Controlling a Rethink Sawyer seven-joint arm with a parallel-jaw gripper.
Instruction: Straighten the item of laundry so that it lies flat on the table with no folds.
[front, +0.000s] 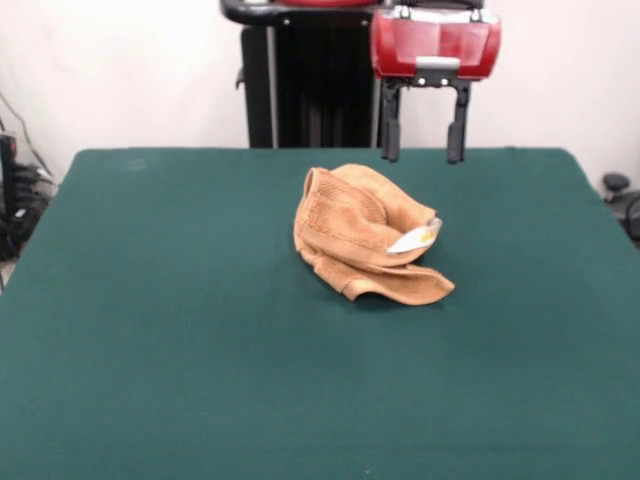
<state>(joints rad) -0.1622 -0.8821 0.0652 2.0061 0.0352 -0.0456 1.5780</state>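
The tan-orange terry towel (365, 235) lies crumpled in a folded heap near the middle of the dark green table (180, 330). A small white tag (415, 239) shows on its right side. My gripper (423, 158) hangs from the red wrist above the table's far edge, behind and to the right of the towel. Its two black fingers (391, 130) are spread apart and hold nothing. It does not touch the towel.
The robot's black pedestal (300, 80) stands behind the table's far edge. Cables and equipment (15, 200) sit past the left edge, and a dark object (620, 195) past the right edge.
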